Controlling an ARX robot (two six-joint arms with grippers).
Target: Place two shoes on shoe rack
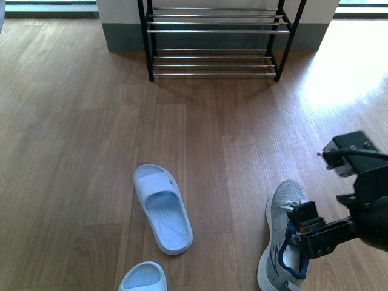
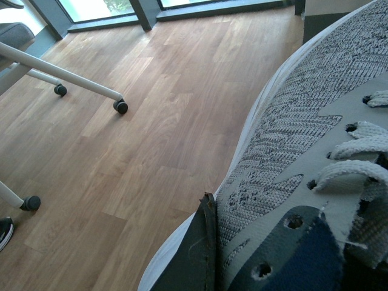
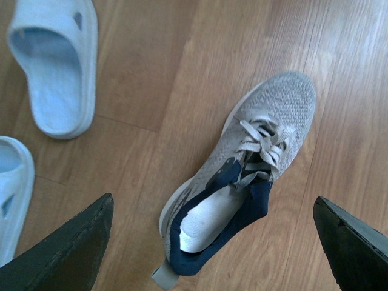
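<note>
Grey sneaker [image 3: 254, 157] lies below released right fingers [image 3: 66, 248]; left fingers [image 2: 191, 254] touch a cropped sneaker [image 2: 291, 121], grip unclear

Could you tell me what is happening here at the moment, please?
The robot is meant to put shoes on the shoe rack, whose visible shelves hold none. Its right claw hangs open over a grey sneaker on the floor, near two pale blue slides. The left wrist view shows a knit sneaker close against the left claw's finger; whether it is gripped is unclear.
</note>
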